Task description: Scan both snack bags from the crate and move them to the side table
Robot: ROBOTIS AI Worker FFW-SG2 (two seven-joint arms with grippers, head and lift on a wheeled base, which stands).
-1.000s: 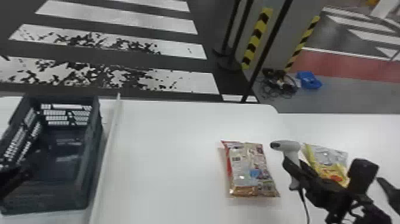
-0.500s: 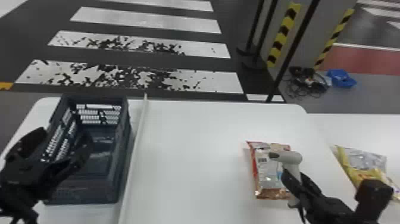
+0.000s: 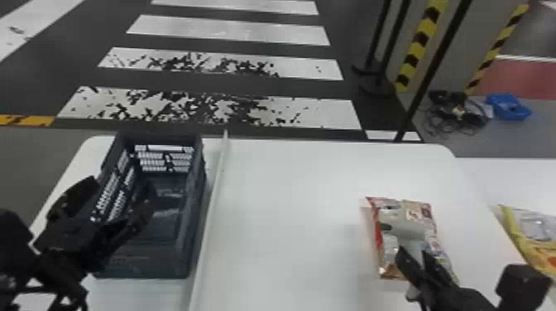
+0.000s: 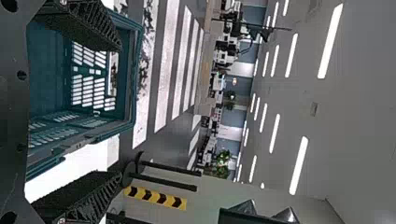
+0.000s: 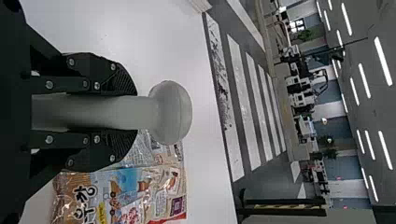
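Our right gripper (image 3: 413, 251) has its jaws closed on the handle of the pale scanner (image 3: 407, 229), close by the red snack bag (image 3: 413, 206). Our left gripper (image 3: 120, 193) has its jaws open, well to the left of the red snack bag (in the head view they overlap the crate (image 3: 144, 262)). The red snack bag lies flat on the white surface (image 3: 289, 206). The yellow snack bag (image 3: 533, 227) lies to its right. Between it and the crate, well to its left, we see a long pale strip (image 3: 213, 198). Farther off, beyond it and rightward, a blue tub (image 3: 506, 107) sits by tangled cables (image 3: 455, 118).
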